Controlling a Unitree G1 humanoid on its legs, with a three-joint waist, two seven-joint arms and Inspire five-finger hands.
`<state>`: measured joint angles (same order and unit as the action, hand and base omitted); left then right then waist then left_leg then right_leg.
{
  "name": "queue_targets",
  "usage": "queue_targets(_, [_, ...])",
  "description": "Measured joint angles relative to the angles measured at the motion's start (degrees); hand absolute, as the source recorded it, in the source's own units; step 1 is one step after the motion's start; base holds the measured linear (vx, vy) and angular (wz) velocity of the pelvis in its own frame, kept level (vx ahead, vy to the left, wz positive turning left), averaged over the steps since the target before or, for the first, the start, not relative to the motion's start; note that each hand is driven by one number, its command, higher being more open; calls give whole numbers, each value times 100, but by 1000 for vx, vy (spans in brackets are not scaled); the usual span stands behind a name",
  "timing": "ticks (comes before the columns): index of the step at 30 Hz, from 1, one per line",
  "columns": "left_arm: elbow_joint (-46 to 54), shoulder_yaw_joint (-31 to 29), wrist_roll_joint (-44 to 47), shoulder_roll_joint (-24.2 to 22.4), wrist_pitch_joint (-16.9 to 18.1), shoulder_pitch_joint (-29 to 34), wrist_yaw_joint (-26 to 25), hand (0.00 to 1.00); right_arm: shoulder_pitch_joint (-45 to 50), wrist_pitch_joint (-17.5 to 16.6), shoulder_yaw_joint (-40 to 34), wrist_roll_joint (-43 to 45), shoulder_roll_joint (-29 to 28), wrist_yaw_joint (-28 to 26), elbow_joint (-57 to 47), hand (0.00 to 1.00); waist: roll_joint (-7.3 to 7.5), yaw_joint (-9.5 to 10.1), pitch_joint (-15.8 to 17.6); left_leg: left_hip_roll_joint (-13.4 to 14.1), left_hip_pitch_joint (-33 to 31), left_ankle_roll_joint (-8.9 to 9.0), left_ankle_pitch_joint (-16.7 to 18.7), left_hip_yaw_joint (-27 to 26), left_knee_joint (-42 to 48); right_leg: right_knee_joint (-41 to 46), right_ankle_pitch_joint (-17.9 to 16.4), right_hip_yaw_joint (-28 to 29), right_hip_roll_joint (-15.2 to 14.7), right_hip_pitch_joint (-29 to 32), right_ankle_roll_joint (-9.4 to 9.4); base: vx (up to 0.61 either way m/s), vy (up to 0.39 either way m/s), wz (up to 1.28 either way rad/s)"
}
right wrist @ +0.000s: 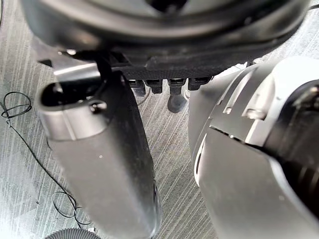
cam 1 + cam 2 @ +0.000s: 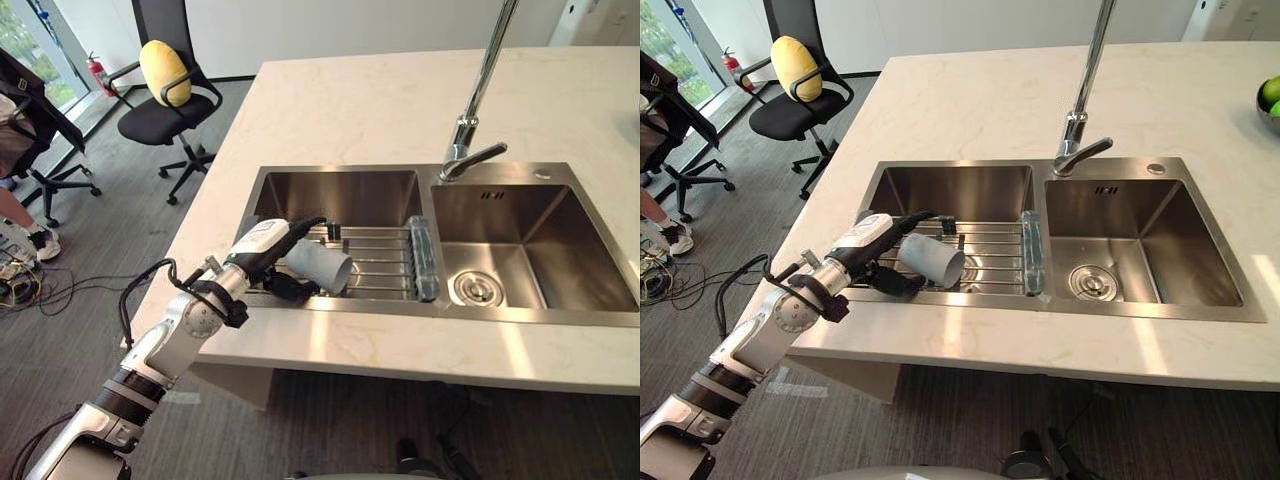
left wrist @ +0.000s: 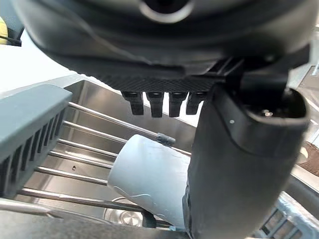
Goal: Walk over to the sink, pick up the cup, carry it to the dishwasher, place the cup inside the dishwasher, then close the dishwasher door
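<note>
Left hand (image 2: 262, 246) reaches into the near basin of the stainless-steel double sink (image 2: 340, 190). Its fingers (image 2: 305, 226) stretch straight over a pale grey cylindrical cup (image 2: 322, 266) and its thumb (image 3: 239, 164) stands just beside the cup, so the hand is spread with the cup in the gap. It is not gripping the cup. The cup lies on its side just past the palm, on a steel wire rack (image 2: 385, 262) that runs on beyond the fingertips. A tall chrome tap (image 2: 470, 120) rises further beyond them. The right hand (image 1: 99, 159) hangs relaxed and empty over grey carpet (image 1: 25, 164).
</note>
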<state>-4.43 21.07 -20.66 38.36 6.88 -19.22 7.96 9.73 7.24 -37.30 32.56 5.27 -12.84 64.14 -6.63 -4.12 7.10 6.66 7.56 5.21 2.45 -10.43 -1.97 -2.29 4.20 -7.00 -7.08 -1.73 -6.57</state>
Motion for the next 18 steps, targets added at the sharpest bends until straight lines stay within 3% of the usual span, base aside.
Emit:
queue_targets(1, [-110, 0, -103, 34, 10, -19, -86, 0, -2, 2, 0, 5, -1, -4, -38, 100, -12, -7, 5, 0, 0, 0, 0, -8, 0, 0, 1, 9, 1, 7, 0, -28, -12, -4])
queue_targets(2, [-226, 0, -156, 120, 54, -32, -189, 100, -2, 2, 0, 8, 0, -5, -68, 100, -17, -10, 5, 1, -2, 1, 0, -23, -1, 1, 2, 23, 5, 21, 1, -23, -10, -4])
queue_targets(18, [-747, 156, -565, 396, 457, -364, -346, 100, 62, 75, 5, 161, 5, -4, -83, 100, -38, 0, -9, -6, -28, 0, 0, -78, 14, 36, 14, 84, 2, 95, 5, -15, -5, -1])
